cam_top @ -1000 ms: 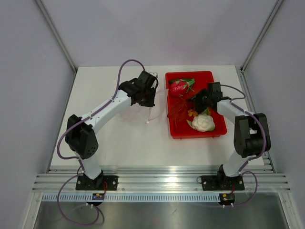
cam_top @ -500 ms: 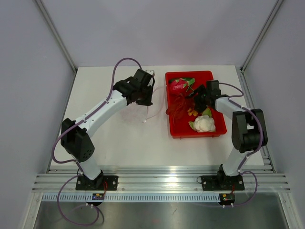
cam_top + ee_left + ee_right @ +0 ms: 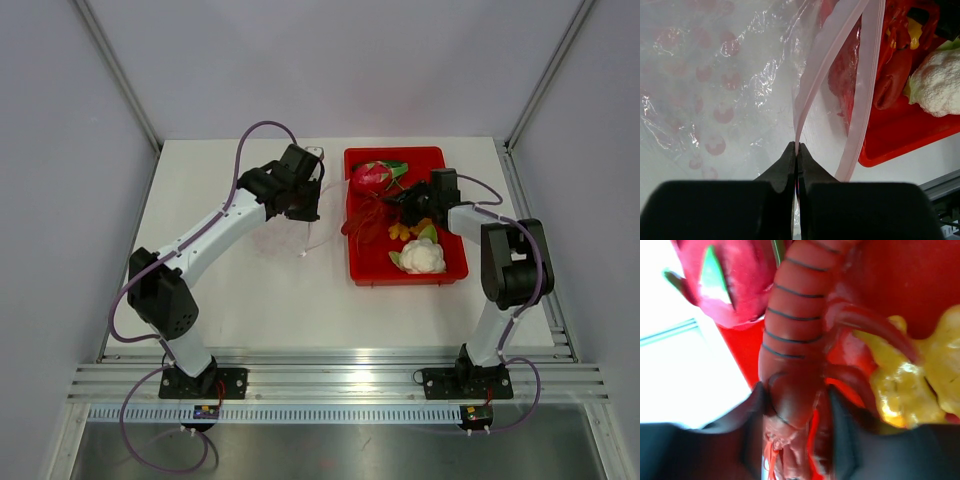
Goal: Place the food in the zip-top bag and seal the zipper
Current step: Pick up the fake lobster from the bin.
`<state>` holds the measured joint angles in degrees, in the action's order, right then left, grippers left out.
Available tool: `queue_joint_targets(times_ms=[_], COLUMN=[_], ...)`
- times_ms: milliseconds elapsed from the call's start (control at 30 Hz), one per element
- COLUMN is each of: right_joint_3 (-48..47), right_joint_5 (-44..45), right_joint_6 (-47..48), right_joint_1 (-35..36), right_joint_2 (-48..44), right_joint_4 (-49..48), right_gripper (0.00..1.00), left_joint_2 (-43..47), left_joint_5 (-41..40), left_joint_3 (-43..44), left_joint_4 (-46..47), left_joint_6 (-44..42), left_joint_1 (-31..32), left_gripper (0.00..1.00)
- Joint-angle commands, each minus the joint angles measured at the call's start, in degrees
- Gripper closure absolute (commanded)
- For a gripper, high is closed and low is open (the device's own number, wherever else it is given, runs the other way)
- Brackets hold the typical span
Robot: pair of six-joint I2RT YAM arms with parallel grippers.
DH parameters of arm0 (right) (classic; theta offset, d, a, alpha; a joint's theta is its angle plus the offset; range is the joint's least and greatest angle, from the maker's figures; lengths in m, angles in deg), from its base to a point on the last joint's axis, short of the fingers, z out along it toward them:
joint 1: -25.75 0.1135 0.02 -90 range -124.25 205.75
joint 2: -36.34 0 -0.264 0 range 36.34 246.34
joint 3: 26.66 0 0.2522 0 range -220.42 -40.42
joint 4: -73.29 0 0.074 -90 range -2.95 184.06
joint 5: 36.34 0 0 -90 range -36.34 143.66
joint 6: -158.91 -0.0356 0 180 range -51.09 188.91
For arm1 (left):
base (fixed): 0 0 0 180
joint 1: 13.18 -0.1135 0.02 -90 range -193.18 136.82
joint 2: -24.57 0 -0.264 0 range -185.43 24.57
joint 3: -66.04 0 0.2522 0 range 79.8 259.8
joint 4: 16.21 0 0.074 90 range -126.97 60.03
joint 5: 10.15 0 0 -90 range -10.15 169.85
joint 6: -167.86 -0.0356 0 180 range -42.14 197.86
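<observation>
Well, my left gripper (image 3: 796, 150) is clenched flat on one lip of the zipper (image 3: 862, 90). The zip-top bag (image 3: 715, 75) drapes from it, clear and crinkly with faint pink spots, its mouth parted. It sits a little toward 11 o'clock from the middle of the white table (image 3: 250, 290). The red tray (image 3: 400, 279) lies at 3 o'clock, just beside the bag, and all the food (image 3: 400, 225) is inside it. A pink dragon fruit (image 3: 370, 177) sits at the tray's 11 o'clock corner, a white cauliflower piece (image 3: 422, 258) at its 5 o'clock, and a yellow piece (image 3: 900, 390) between them. My right gripper (image 3: 796, 402) is down in the tray, its fingers either side of a red segmented piece (image 3: 790, 340); I cannot tell whether they press on it. Plain pale walls (image 3: 330, 70) close the table in at 9, 12 and 3 o'clock, and ribbed aluminium rails (image 3: 330, 380) run along the 6 o'clock edge by my bases.
</observation>
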<state>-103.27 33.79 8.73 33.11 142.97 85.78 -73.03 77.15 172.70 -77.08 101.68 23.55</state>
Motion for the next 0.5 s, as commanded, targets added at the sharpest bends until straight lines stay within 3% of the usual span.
queue_joint_targets(times_ms=[0,67,100,200,467], right_joint_3=[2.11,2.99,3.17,3.35,3.79], right_joint_5=[-0.08,0.89,1.42,4.32,15.81], right_joint_6=[-1.08,-0.20,0.32,2.78,9.28], right_joint_1=[0.56,0.56,0.56,0.56,0.64], right_joint_2=[-0.80,-3.52,-4.66,-10.20,-27.07], right_joint_4=[-5.05,-4.70,-4.26,-1.10,9.35], right_gripper=[0.66,0.77,0.88,1.00,1.00], left_joint_2=[1.80,1.98,1.98,2.15,-0.39], left_joint_5=[1.12,1.12,1.03,1.12,2.35], left_joint_3=[1.49,1.32,1.32,1.67,6.23], left_joint_4=[0.71,0.71,0.71,0.62,-0.96], left_joint_6=[-0.17,-0.08,0.00,0.18,2.11], left_joint_1=[-0.26,-0.17,-0.17,-0.26,-0.26], left_gripper=[1.00,1.00,1.00,1.00,1.00])
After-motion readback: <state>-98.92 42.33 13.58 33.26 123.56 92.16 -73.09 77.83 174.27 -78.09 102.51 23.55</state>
